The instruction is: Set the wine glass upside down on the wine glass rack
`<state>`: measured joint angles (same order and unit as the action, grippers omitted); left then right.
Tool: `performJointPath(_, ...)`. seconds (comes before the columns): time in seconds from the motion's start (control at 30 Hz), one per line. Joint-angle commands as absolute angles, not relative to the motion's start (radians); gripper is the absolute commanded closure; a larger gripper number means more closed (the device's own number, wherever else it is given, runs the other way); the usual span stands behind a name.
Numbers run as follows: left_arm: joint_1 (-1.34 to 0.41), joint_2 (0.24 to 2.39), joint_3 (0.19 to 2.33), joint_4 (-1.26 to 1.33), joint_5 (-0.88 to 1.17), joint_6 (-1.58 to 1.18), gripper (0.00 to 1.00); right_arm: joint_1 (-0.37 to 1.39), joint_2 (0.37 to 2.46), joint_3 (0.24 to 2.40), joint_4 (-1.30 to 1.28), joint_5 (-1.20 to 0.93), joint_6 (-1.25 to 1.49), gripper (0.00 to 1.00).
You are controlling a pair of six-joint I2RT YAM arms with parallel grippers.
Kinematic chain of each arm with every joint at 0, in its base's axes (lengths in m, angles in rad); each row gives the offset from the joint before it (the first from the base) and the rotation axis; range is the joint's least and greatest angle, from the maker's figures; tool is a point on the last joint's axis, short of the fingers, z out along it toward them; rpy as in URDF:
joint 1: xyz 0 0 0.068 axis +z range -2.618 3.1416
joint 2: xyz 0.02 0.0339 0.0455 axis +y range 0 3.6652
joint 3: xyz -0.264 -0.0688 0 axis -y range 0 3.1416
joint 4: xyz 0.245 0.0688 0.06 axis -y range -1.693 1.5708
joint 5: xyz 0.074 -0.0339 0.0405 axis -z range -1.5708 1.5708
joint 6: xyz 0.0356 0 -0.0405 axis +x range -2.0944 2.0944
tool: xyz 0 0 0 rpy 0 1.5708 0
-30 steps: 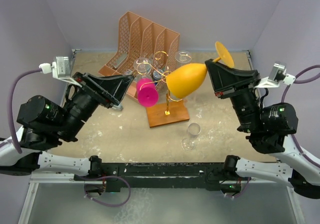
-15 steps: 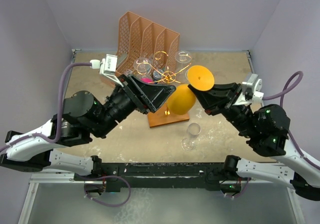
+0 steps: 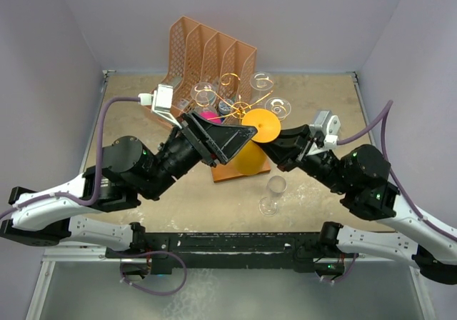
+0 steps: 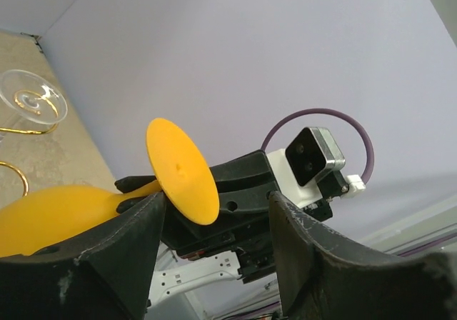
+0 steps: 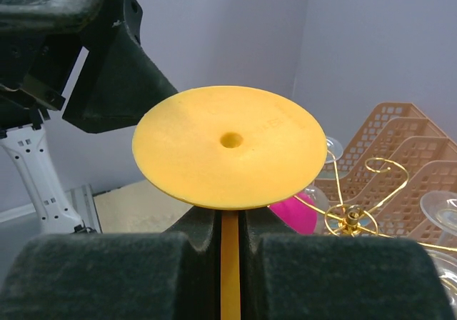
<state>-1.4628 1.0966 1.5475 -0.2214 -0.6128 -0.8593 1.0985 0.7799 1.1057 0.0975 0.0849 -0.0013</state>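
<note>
Right wrist: right end effector (image 5: 230, 241) pinches glass (image 5: 228, 145) stem, foot up; left end effector (image 4: 214, 241) gapes empty. Close left gripper on glass, then open right.

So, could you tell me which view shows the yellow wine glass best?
The left wrist view: the yellow wine glass appears side-on, with bowl, stem and foot. The right wrist view shows only foot and stem; the top external view, the foot and part of the bowl.
</note>
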Motion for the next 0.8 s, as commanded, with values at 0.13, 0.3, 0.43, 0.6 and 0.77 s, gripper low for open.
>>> performJointPath(0.13,-1.467,1.068,1.551,-0.181,-0.717,-0.929,0.54,1.097,0.768,1.116,0.127,-0.001,-0.022,1.0)
performJointPath(0.3,-1.467,1.077,1.558,-0.182,-0.709,-0.944,0.61,1.096,0.769,1.119,0.126,-0.025,-0.026,1.0)
performJointPath(0.43,-1.468,1.103,1.579,-0.218,-0.697,-0.958,0.63,1.097,0.773,1.124,0.13,-0.043,-0.03,1.0)
performJointPath(0.6,-1.468,1.109,1.575,-0.2,-0.674,-0.962,0.67,1.097,0.776,1.13,0.14,-0.07,-0.033,1.0)
performJointPath(0.77,-1.467,1.111,1.567,-0.192,-0.666,-0.962,0.86,1.096,0.782,1.129,0.151,-0.087,-0.03,1.0)
